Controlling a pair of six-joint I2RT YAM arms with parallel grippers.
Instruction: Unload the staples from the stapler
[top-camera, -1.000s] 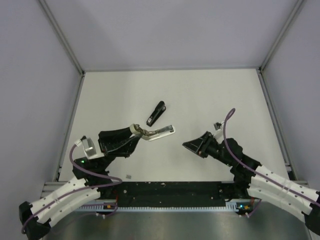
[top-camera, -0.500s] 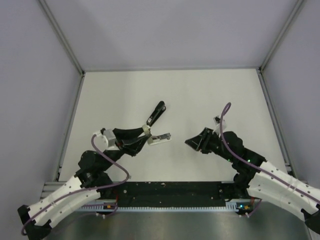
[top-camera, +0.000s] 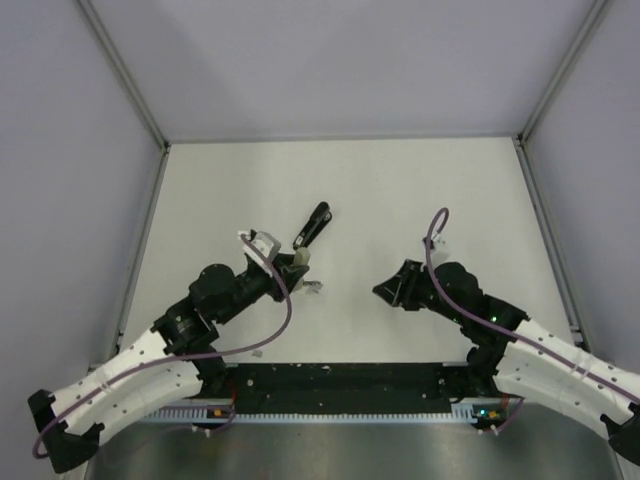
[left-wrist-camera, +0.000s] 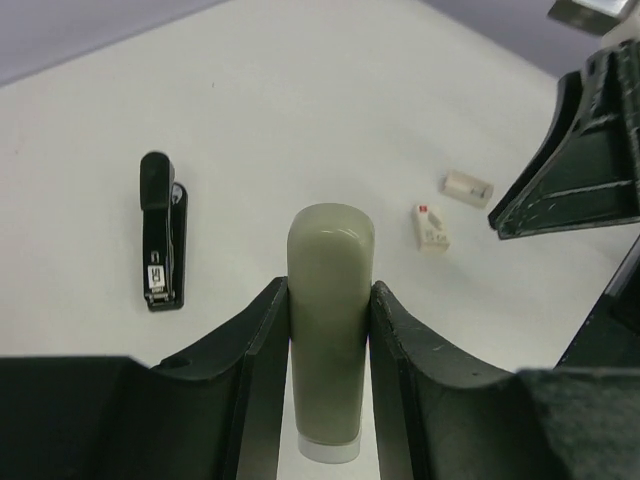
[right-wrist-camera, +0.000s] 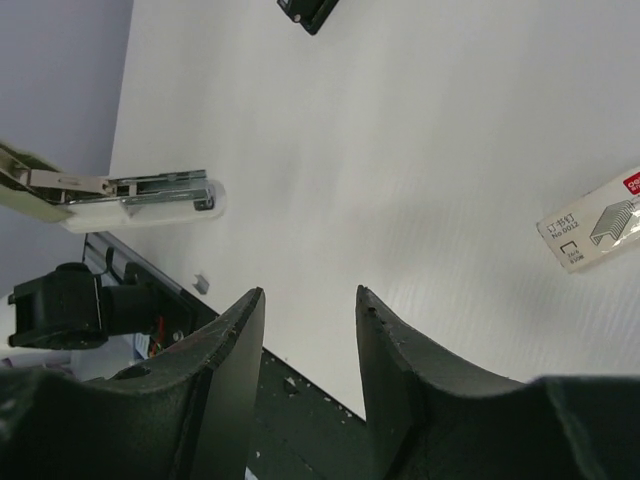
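Note:
The black stapler lies shut on the white table, untouched; it also shows in the left wrist view and at the top edge of the right wrist view. My left gripper is shut on a grey-green bar, both fingers pressed against its sides. A metal rail on a clear base hangs open from that bar, just near of the stapler. My right gripper hovers open to the right with nothing between its fingers.
A small white staple box with a red mark and another small white piece lie near the right gripper; the box shows again. A tiny grey scrap lies by the black base rail.
The left arm has swung down with the grey-green bar, turning it toward the black stapler. The right gripper's jaws opened a little and it shifted slightly.

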